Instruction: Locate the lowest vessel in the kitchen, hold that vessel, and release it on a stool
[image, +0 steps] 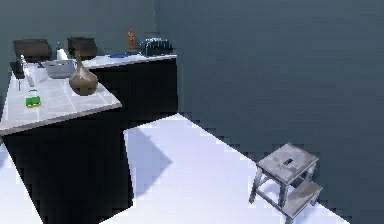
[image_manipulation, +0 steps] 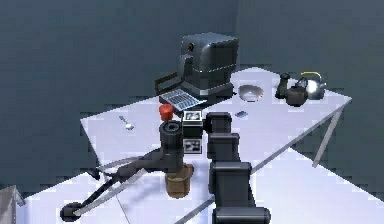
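In the arm side view the arm (image_manipulation: 235, 185) rises from the bottom edge to a white table (image_manipulation: 290, 130). At its end is the gripper (image_manipulation: 90, 192), whose thin fingers run down to the left. A small brown cup-like vessel (image_manipulation: 179, 183) shows just under the gripper's dark body, and I cannot tell whether the gripper holds anything. A wooden step stool (image: 288, 175) stands on the pale floor at the forward view's lower right. A brown round vase (image: 83, 78) and a grey bowl (image: 58, 68) sit on the dark kitchen counter (image: 60, 115).
The table carries a dark coffee machine (image_manipulation: 207, 62), a red round thing (image_manipulation: 166, 112), a small white bowl (image_manipulation: 250, 94) and a dark kettle (image_manipulation: 300, 88). A toaster-like appliance (image: 153, 46) and a bottle (image: 131, 40) stand on the far counter. Open floor lies between counter and stool.
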